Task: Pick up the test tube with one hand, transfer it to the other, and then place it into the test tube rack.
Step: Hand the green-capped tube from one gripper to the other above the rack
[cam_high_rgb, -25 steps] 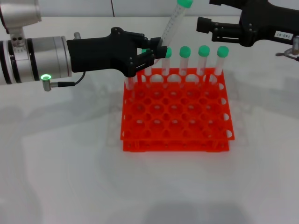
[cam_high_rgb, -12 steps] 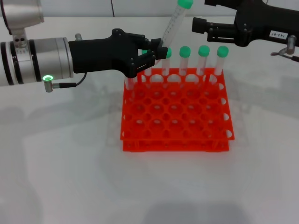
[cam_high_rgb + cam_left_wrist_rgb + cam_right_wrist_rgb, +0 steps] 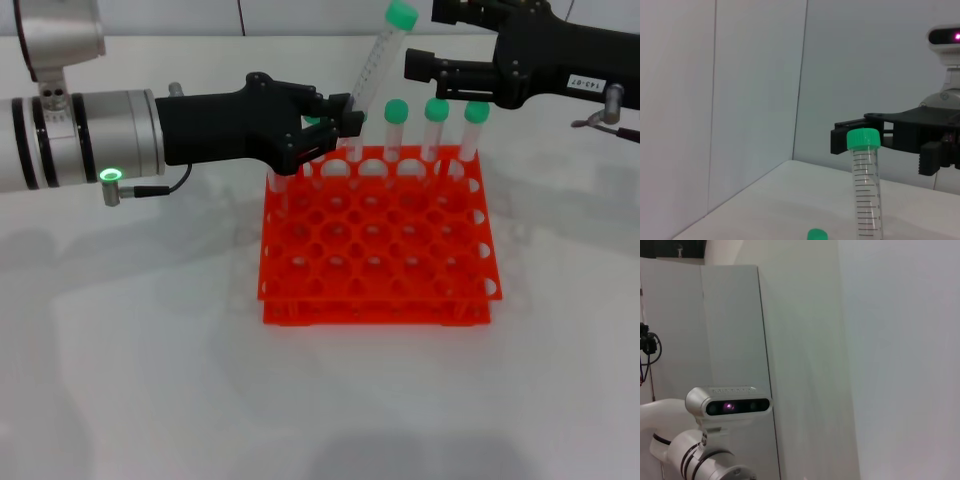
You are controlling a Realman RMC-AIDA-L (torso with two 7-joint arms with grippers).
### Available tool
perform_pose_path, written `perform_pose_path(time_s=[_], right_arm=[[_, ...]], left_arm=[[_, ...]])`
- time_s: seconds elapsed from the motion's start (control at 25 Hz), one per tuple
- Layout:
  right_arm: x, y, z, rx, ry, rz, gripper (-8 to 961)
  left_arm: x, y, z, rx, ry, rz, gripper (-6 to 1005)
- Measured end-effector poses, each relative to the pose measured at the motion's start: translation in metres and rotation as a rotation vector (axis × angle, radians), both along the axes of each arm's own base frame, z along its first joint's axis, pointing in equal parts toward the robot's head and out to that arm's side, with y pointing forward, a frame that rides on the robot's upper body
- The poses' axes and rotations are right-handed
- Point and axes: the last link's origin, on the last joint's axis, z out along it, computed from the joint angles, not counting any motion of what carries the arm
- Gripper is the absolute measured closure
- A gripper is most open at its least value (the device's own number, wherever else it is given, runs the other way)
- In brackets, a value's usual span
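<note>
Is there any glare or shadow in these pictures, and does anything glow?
Head view: soft, even light, faint grey shadows on the table; a green ring glows on the left wrist. Left wrist view: the tube's markings read clearly. Right wrist view: a small pinkish light glows on the left arm's wrist camera.

Bare table (image 3: pixel 150 380) in front of test tube rack (image 3: pixel 378 240), upright capped tubes (image 3: pixel 436 125) crowding back row, front holes open

test tube (image 3: pixel 866 192): upright, green cap, graduated | right gripper (image 3: pixel 900 137): black, just behind the cap, toward 3 o'clock | second green cap (image 3: pixel 817 234): 7 o'clock of tube | tabletop (image 3: pixel 790 205): white
</note>
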Motion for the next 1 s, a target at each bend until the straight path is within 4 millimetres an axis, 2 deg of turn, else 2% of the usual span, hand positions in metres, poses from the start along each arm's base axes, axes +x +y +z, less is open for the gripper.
perform_pose_path(time_s=[1.0], right_arm=[[-0.01, 0.003, -0.011, -0.048, -0.003, 0.015, 184]], left_arm=[[-0.003, -0.003, -0.002, -0.013, 0.009, 0.0, 817]])
